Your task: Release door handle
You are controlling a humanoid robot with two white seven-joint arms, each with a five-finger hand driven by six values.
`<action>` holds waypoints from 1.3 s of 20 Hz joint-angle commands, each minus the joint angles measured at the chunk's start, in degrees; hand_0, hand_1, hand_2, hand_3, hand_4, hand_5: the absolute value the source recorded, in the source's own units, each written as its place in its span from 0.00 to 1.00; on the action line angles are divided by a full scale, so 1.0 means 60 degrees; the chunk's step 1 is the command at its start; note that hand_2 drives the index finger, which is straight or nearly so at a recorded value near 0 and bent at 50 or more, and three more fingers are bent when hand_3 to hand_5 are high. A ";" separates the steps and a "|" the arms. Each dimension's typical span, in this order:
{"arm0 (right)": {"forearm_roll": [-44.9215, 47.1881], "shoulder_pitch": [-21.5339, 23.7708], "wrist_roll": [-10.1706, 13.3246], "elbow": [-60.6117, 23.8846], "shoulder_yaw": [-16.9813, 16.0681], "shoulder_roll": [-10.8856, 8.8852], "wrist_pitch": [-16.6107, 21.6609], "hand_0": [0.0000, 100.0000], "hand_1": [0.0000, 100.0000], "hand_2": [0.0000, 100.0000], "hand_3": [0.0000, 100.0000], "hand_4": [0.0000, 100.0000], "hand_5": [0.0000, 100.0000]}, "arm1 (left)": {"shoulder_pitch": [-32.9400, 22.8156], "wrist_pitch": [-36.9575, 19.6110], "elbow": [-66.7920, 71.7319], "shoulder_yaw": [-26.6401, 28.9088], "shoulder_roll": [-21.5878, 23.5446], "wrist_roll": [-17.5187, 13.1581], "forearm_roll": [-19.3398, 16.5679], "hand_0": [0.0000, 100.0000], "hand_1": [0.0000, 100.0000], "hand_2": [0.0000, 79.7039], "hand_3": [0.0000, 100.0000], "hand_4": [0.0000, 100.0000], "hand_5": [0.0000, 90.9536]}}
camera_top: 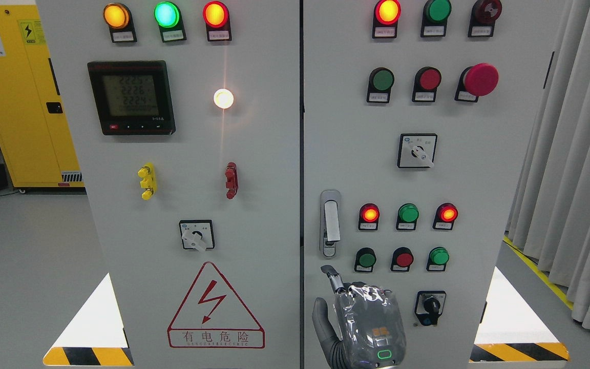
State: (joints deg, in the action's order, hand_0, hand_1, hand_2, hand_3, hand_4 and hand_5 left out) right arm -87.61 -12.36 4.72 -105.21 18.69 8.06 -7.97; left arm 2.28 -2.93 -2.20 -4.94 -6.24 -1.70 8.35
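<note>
Low in the frame, right of center, the right hand (361,320) rises from the bottom edge with index finger extended, the other fingers (332,277) curled and gripping nothing, its index fingertip just below and apart from the silver door handle (331,221), which stands upright on the right-hand cabinet door (479,195).

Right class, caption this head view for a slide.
Robot hand hangs just below the right door's handle, not touching it.
</note>
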 commanded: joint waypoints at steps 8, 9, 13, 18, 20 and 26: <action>0.0524 -0.0474 -0.0537 -0.0600 -0.0156 -0.0011 -0.0034 0.43 0.18 0.94 1.00 1.00 1.00 | 0.0000 -0.0010 0.0000 0.0002 -0.0015 0.0004 0.0000 0.12 0.56 0.00 0.00 0.00 0.00; 0.0583 -0.0561 -0.0654 -0.0600 -0.0156 -0.0011 -0.0034 0.42 0.17 0.94 1.00 1.00 1.00 | 0.0000 -0.0010 0.0000 0.0003 -0.0015 0.0004 0.0000 0.12 0.56 0.00 0.00 0.00 0.00; 0.0612 -0.0869 -0.0772 -0.0541 -0.0156 0.0004 -0.0093 0.39 0.09 0.96 1.00 1.00 1.00 | 0.0000 -0.0010 0.0000 0.0003 -0.0015 0.0004 0.0000 0.12 0.56 0.00 0.00 0.00 0.00; 0.0583 -0.1352 -0.0919 -0.0264 -0.0171 0.0004 -0.0166 0.36 0.05 0.97 1.00 1.00 1.00 | 0.0000 0.0005 0.0000 0.0003 -0.0015 0.0004 0.0000 0.12 0.56 0.00 0.00 0.00 0.00; 0.0569 -0.1674 -0.0919 0.0000 -0.0287 0.0004 -0.0385 0.34 0.09 0.98 1.00 1.00 1.00 | 0.0000 0.0005 0.0000 -0.0012 -0.0015 0.0004 0.0000 0.12 0.56 0.00 0.00 0.00 0.00; 0.0481 -0.1939 -0.0904 0.0191 -0.0347 0.0004 -0.0561 0.34 0.22 0.98 1.00 1.00 1.00 | 0.0000 0.0005 0.0000 0.0003 -0.0015 0.0004 0.0000 0.12 0.56 0.00 0.00 0.00 0.00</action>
State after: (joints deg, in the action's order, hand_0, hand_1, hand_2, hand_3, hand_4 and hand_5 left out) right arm -84.40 -22.09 -0.76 -106.20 17.30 8.05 -10.92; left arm 2.29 -2.65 -2.20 -4.94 -6.32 -1.70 8.35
